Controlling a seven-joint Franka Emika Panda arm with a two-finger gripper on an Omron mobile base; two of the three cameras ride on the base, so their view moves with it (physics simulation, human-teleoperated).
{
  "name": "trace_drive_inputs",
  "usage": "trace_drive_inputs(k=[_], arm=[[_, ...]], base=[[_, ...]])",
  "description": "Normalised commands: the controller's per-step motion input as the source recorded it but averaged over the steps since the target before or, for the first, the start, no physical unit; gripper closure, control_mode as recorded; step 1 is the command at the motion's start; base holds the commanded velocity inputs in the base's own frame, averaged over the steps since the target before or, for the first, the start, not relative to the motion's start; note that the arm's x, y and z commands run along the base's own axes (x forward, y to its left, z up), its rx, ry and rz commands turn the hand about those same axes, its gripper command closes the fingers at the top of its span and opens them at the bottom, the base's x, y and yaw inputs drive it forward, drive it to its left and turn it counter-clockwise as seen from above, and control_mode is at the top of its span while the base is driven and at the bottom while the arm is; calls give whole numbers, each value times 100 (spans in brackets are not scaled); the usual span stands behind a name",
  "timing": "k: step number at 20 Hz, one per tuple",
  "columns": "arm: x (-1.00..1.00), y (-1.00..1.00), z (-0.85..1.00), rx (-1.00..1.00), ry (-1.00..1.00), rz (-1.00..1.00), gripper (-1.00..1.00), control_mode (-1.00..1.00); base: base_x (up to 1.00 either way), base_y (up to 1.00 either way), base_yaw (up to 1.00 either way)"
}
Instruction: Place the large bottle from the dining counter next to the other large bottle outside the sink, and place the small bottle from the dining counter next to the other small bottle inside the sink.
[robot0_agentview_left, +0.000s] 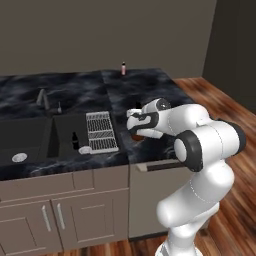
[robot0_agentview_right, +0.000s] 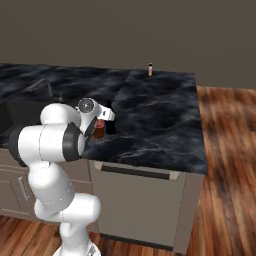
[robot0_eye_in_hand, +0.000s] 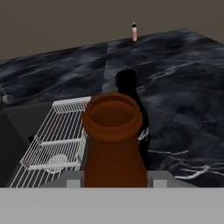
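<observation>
Dining counter (robot0_agentview_left: 150, 90): black white-veined marble top crossing the middle of both base views; it also covers the upper half of the hand view.
Sink (robot0_agentview_left: 30, 140): black basin at the middle left of the left base view, with a silver drain (robot0_agentview_left: 19, 157) at its lower left and a dark faucet (robot0_agentview_left: 43, 99) behind it.
Wire rack (robot0_agentview_left: 101, 131): white grid lying flat over the right part of the sink in the left base view; at the lower left of the hand view.
Gripper (robot0_eye_in_hand: 114, 177): at the bottom centre of the hand view, its jaws are closed around the brown bottle's body.
Large brown bottle (robot0_eye_in_hand: 114, 140): centre of the hand view, mouth open toward the camera, held over the counter; a bit of it shows beside the hand in the right base view.
Large black bottle (robot0_eye_in_hand: 131, 94): upright on the counter directly behind the brown bottle, just right of the rack.
Small pink bottle (robot0_agentview_left: 123, 68): upright at the counter's far edge, top centre of the left base view, well apart from the others.
Small dark bottle (robot0_agentview_left: 75, 141): inside the sink left of the rack, next to a small pale round thing (robot0_agentview_left: 85, 149).
</observation>
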Motion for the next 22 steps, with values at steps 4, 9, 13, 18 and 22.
trace_drive_inputs(k=[4, 9, 13, 18, 22], arm=[[0, 0, 0, 0, 0, 0, 100, 100], [0, 0, 0, 0, 0, 0, 100, 100], [0, 0, 0, 0, 0, 0, 100, 100], [0, 0, 0, 0, 0, 0, 100, 100], [0, 0, 0, 0, 0, 0, 100, 100]], base=[[35, 21, -10], [3, 45, -3], [0, 44, 0], [0, 35, 0], [0, 28, 0]])
